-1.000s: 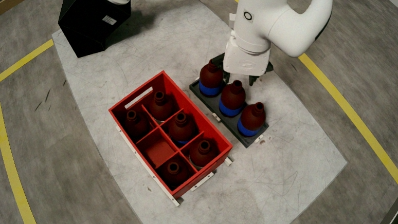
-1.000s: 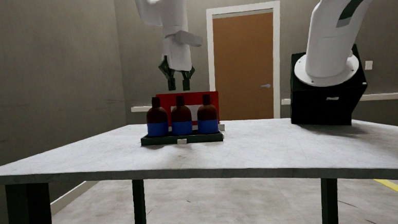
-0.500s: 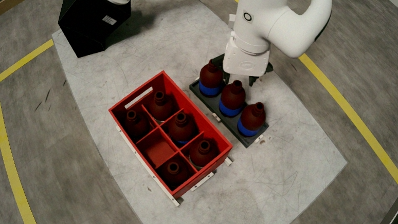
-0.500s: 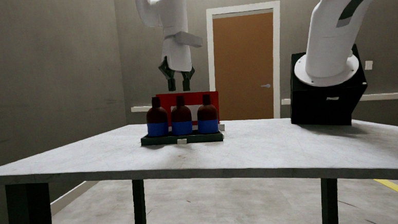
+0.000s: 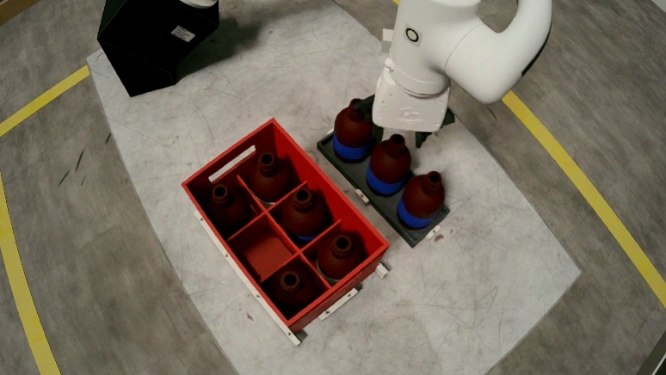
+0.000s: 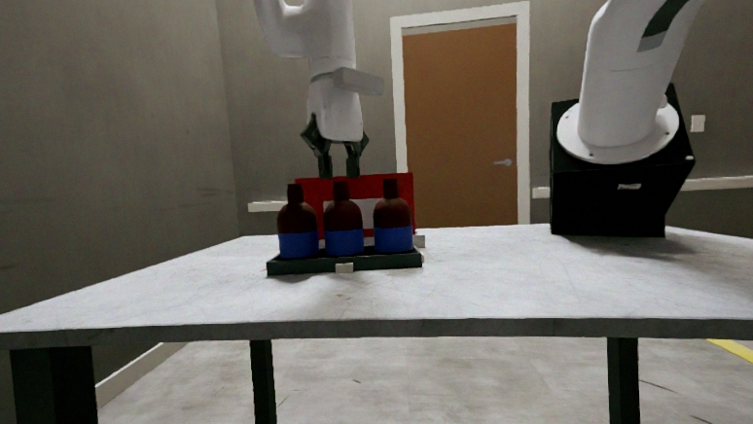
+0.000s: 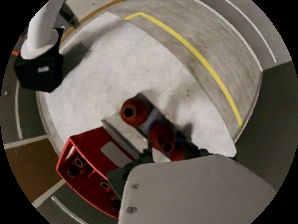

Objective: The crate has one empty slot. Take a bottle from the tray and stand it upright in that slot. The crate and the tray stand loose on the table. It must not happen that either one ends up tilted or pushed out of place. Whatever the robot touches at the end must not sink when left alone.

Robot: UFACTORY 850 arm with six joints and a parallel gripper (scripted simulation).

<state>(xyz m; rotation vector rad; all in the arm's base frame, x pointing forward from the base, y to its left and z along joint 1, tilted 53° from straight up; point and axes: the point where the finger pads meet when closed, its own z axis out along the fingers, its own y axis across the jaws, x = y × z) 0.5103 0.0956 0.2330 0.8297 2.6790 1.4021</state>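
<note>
A red crate (image 5: 282, 224) holds several dark red bottles; one slot (image 5: 266, 253) on its near-left side is empty. A dark tray (image 5: 382, 188) beside it carries three brown bottles with blue bands (image 5: 353, 132) (image 5: 389, 162) (image 5: 422, 198). In the side view the three bottles (image 6: 343, 221) stand in a row on the tray (image 6: 344, 260) before the crate (image 6: 363, 194). My gripper (image 6: 338, 171) is open and empty, its fingertips just above the neck of the middle bottle. In the wrist view bottle tops (image 7: 132, 112) (image 7: 164, 139) and the crate (image 7: 87, 165) show.
The black robot base box (image 5: 156, 39) stands at the table's far left corner, and shows at the right in the side view (image 6: 619, 168). The table edge runs close behind the tray. Yellow floor lines lie around the table.
</note>
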